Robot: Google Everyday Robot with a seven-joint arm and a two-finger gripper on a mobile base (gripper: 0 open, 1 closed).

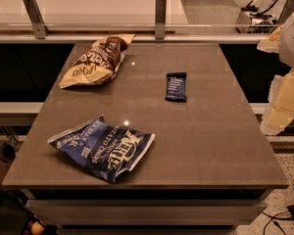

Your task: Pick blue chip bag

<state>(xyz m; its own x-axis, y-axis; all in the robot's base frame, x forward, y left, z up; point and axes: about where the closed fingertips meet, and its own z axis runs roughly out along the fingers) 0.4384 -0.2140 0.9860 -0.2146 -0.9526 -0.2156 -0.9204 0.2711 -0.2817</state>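
The blue chip bag (104, 147) lies flat on the brown table (201, 146), near its front left corner. It is large, crinkled and dark blue, with big white lettering and pale edges. My gripper (279, 109) hangs at the right edge of the view, beyond the table's right side and above floor level. It is far to the right of the bag and holds nothing that I can see.
A tan-and-brown chip bag (97, 60) lies at the table's back left. A small dark-blue snack bar (176, 86) lies right of centre. A glass rail with metal posts (160, 16) runs behind the table. Cables lie on the floor at the lower right (284, 214).
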